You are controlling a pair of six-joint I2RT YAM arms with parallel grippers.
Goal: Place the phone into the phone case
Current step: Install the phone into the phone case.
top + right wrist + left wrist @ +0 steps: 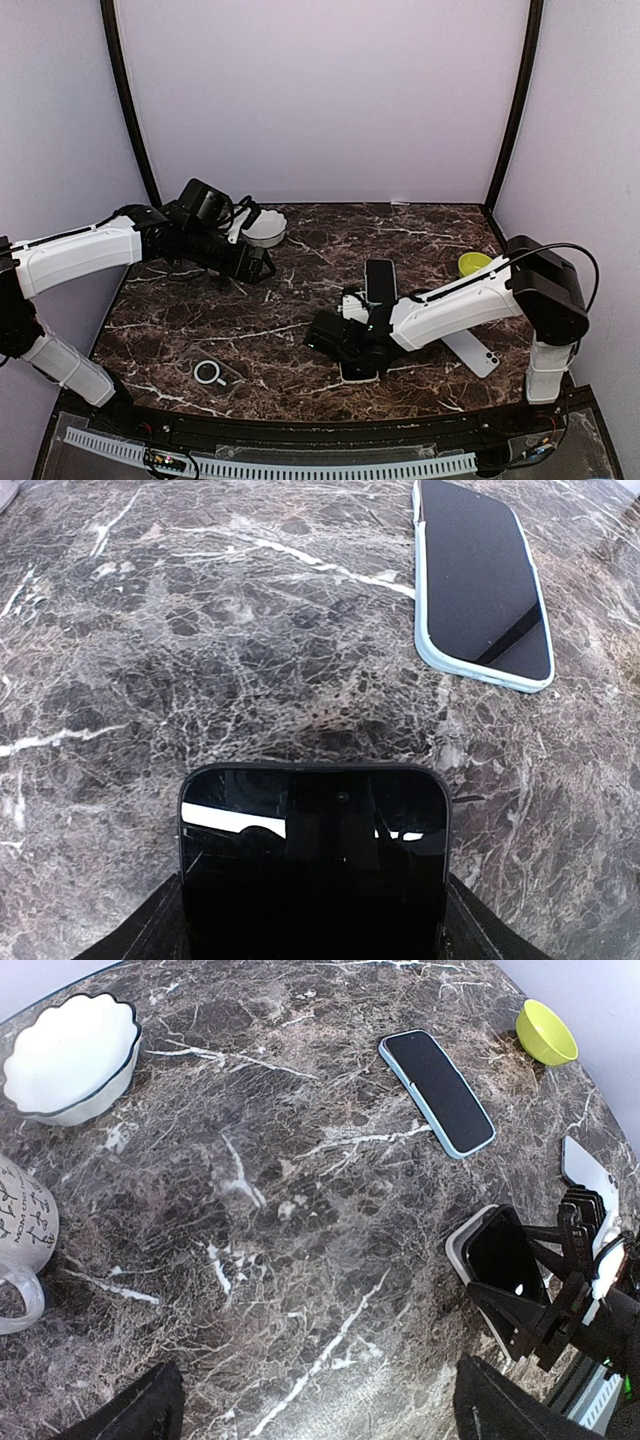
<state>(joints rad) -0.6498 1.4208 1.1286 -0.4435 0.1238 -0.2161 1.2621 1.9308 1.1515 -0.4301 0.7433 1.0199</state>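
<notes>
Near left: clear phone case point(210, 372) with a white ring on it lay flat on the dark marbled counter point(300, 300), alone, well apart from both arms.

Near centre: right tool point(315, 920) was clamped on the phone point(315, 850), one finger on each long side. Screen faced up, black and unlit, its free end pointing away from the wrist. Phone sat low over the counter; contact could not be told. It was right of the clear phone case, with bare counter between.

Near right: white phone-shaped slab point(470, 350) lay partly under the right forearm, camera holes at its near end. Phone or case, could not tell.

Centre, just beyond the right tool: second phone point(380, 280) in a light blue case, flat, screen up.

Far right: small green bowl point(472, 263) near the counter's edge.

Far left: left tool point(258, 266) had its fingers spread wide apart with nothing between them, above the counter. A mug point(20, 1225) with dark lettering stood close by. Beyond it sat a white bowl point(265, 230) with a scalloped dark rim.
</notes>
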